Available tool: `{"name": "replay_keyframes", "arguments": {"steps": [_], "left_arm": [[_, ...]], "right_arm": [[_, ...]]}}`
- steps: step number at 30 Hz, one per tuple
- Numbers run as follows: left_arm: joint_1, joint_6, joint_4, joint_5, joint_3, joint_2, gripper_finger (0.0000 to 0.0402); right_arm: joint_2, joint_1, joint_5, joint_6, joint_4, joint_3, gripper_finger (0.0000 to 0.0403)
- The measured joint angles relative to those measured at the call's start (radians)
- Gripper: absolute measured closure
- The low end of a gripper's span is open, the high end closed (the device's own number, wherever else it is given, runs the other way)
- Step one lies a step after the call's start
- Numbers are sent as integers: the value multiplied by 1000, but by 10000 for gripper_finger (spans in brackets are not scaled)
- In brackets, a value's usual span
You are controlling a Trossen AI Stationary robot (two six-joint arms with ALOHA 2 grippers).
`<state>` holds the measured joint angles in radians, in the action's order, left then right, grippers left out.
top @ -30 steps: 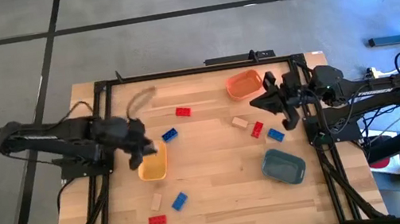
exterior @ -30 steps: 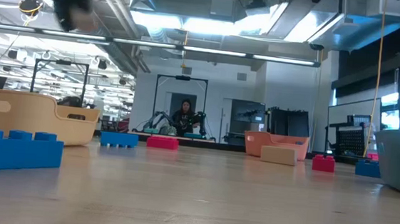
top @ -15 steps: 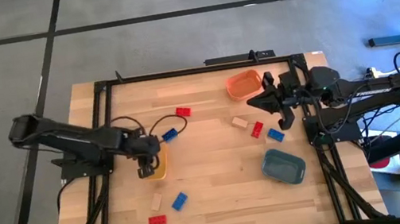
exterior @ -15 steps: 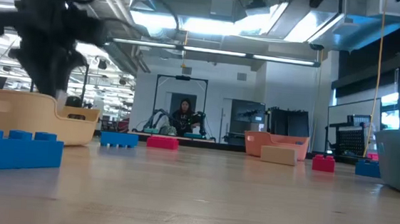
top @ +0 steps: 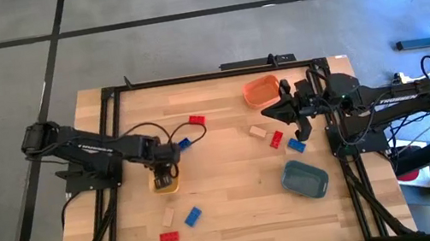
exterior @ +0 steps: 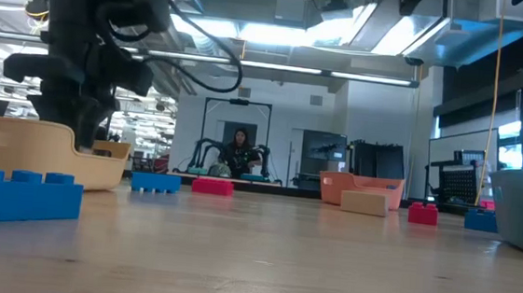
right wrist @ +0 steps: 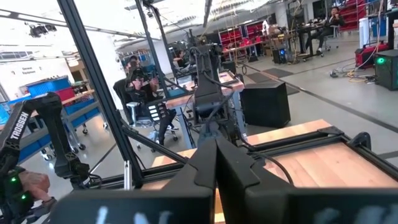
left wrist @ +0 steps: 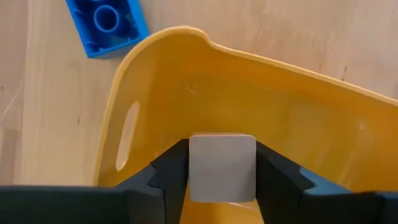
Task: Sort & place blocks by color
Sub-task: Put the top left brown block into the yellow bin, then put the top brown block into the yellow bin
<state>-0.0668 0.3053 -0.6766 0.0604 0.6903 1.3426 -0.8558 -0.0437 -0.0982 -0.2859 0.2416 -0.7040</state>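
Observation:
My left gripper (top: 164,178) points down into the yellow tray (left wrist: 292,106) at the table's left middle, with a beige block (left wrist: 222,168) between its fingers. A blue block (left wrist: 107,23) lies just outside the tray's rim. More red, blue and beige blocks lie loose: a red one (top: 196,121) farther back, three (top: 276,138) at the right, three (top: 181,225) near the front left. My right gripper (top: 287,113) hangs shut above the table's right part, holding nothing. My left gripper pinches the beige block by two opposite sides (left wrist: 191,171) between its two fingers (left wrist: 168,177). The fingers come from above, pointing down. The block sits level inside the yellow tray; whether it touches the tray's floor I cannot tell.
An orange tray (top: 261,91) stands at the back right and a slate-blue tray (top: 305,178) at the front right. A dark frame (top: 216,73) runs along the table's edges. A person (exterior: 239,150) sits in the room far behind the table.
My left gripper has come down into the yellow tray and tipped from slanting to pointing almost straight down, carrying the beige block with it. The tray and the loose blocks have stayed put.

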Motion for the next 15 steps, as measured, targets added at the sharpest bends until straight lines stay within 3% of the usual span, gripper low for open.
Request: {"name": "replay_keyframes", "arguments": {"steps": [9,15], "left_arm": [[33,0,-15,-33,6,-2,179],[57,-1,-139,-112,116,-3,163]], "right_arm": [[0,0,0,4,1,0,396],[0,0,0,5,5,0,396]]}}
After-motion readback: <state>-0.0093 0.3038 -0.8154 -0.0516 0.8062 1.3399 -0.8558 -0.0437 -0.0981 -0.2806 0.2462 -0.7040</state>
